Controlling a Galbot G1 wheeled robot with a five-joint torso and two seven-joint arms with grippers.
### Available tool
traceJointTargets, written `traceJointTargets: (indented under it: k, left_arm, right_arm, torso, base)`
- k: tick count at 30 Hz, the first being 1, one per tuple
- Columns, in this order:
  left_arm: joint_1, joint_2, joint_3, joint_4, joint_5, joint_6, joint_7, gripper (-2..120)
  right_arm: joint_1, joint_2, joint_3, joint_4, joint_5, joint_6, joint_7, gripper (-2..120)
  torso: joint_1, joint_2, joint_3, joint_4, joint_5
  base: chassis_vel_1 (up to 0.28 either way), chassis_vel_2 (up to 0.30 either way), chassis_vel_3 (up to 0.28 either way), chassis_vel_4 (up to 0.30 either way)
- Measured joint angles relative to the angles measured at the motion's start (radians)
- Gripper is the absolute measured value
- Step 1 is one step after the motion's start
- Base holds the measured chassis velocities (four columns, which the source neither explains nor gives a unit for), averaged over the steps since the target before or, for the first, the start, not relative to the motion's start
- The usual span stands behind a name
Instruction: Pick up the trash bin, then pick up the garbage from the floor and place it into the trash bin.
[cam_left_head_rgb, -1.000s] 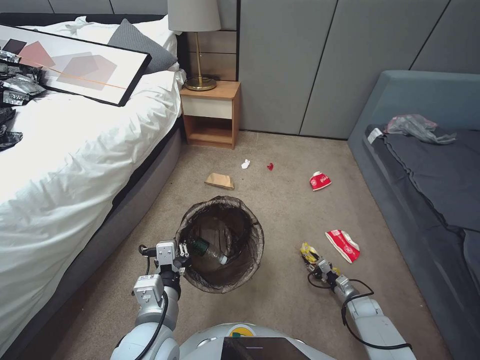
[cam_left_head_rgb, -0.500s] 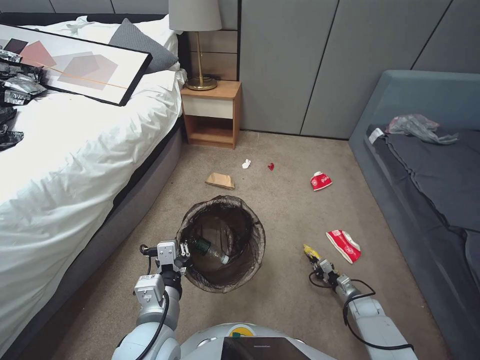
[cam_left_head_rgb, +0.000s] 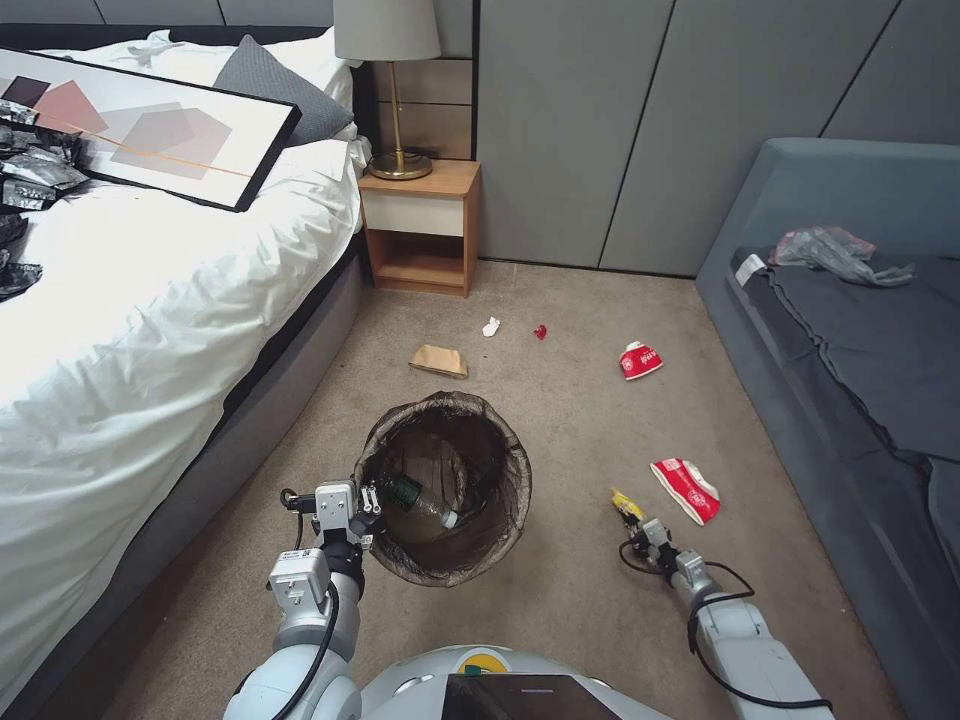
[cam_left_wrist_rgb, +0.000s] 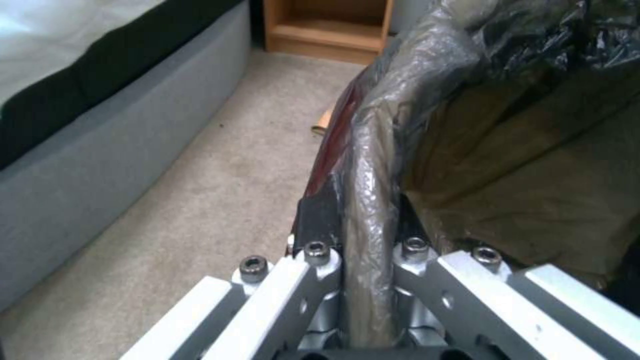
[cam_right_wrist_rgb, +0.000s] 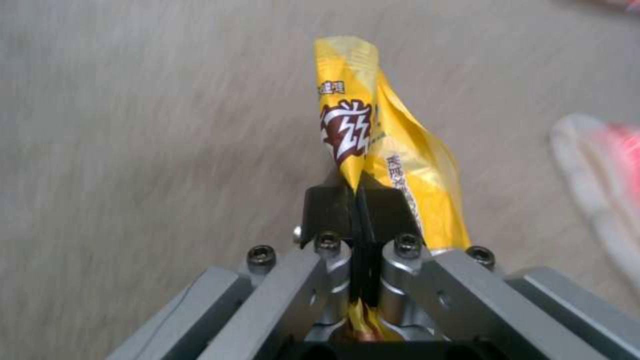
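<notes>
Right gripper (cam_left_head_rgb: 637, 519) clenched on yellow wrapper (cam_right_wrist_rgb: 373, 150), right of trash bin (cam_left_head_rgb: 445, 487); left gripper (cam_left_head_rgb: 366, 499) clamps bin's near-left rim.

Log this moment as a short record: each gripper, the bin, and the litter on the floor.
left gripper: shut on the trash bin rim
right gripper: shut on a yellow wrapper, beside the bin
in bin: bottle
on carpet: two red-and-white cups, brown paper bag, white scrap, red scrap
</notes>
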Motion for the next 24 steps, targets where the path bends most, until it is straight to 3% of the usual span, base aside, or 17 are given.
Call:
traceJointTargets:
  k: [2,4,8,10,11,13,15,18,19,20,23,24]
  left_arm:
    - [0.000,0.000,0.001,0.002,-0.002,0.000,0.001,2]
    - [-0.002,0.004,0.004,0.008,-0.009,0.000,0.002,2]
    - [-0.004,0.007,0.001,0.011,-0.014,0.000,0.002,2]
    - [-0.007,0.009,0.001,0.015,-0.017,0.000,0.003,2]
    - [-0.007,0.009,0.001,0.015,-0.017,0.000,0.003,2]
    - [-0.009,0.011,0.001,0.017,-0.022,0.001,0.004,2]
    - [-0.009,0.011,0.002,0.017,-0.022,0.002,0.004,2]
    - [-0.011,0.013,0.004,0.021,-0.027,0.004,0.005,2]
    - [-0.012,0.014,0.006,0.023,-0.028,0.005,0.007,2]
    - [-0.012,0.014,0.006,0.023,-0.028,0.005,0.007,2]
    - [-0.016,0.017,0.031,0.032,-0.033,0.010,0.013,2]
    - [-0.016,0.017,0.031,0.032,-0.033,0.010,0.013,2]
  right_arm:
    - [-0.009,0.001,-0.004,0.037,0.022,0.013,0.001,0]
    - [-0.049,0.001,-0.015,0.182,0.103,0.033,-0.001,0]
    - [-0.069,0.001,-0.018,0.260,0.141,0.044,-0.011,0]
    - [-0.101,0.002,-0.020,0.387,0.191,0.047,-0.025,0]
    - [-0.101,0.002,-0.020,0.387,0.191,0.047,-0.025,0]
    - [-0.141,0.003,-0.023,0.534,0.252,0.036,-0.040,0]
    - [-0.146,0.003,-0.024,0.554,0.262,0.033,-0.042,0]
    - [-0.179,0.001,-0.033,0.686,0.323,0.010,-0.054,0]
    - [-0.203,-0.004,-0.048,0.808,0.376,-0.016,-0.062,0]
    - [-0.203,-0.004,-0.048,0.808,0.376,-0.016,-0.062,0]
    - [-0.239,-0.044,-0.160,1.166,0.523,-0.128,-0.045,0]
    - [-0.239,-0.044,-0.160,1.166,0.523,-0.128,-0.045,0]
  torso:
    - [0.000,0.000,0.000,0.0012,0.0004]
    - [0.000,0.000,0.000,0.0019,0.0005]
    - [0.000,0.000,0.000,0.0021,0.0007]
    - [0.000,0.000,0.000,0.0025,0.0007]
    - [0.000,0.000,0.000,0.0025,0.0007]
    - [0.000,0.000,-0.001,0.0027,0.0002]
    - [0.000,0.000,0.000,0.0026,0.0001]
    - [0.000,0.000,0.000,0.0021,0.0004]
    - [0.000,0.000,0.000,0.0017,0.0010]
    - [0.000,0.000,0.000,0.0017,0.0010]
    - [0.000,0.000,-0.001,0.0026,0.0011]
    - [0.000,0.000,-0.001,0.0026,0.0011]
  base:
    - [0.000,0.000,0.000,0.000]
    - [0.000,0.000,0.000,0.000]
    - [0.000,0.000,0.000,0.000]
    - [0.000,0.000,0.000,0.000]
    - [0.000,0.000,0.000,0.000]
    - [0.000,0.000,0.000,0.000]
    - [0.000,0.000,0.000,0.000]
    - [0.000,0.000,0.000,0.000]
    - [0.000,0.000,0.000,0.000]
    - [0.000,0.000,0.000,0.000]
    - [0.000,0.000,0.000,0.000]
    - [0.000,0.000,0.000,0.000]
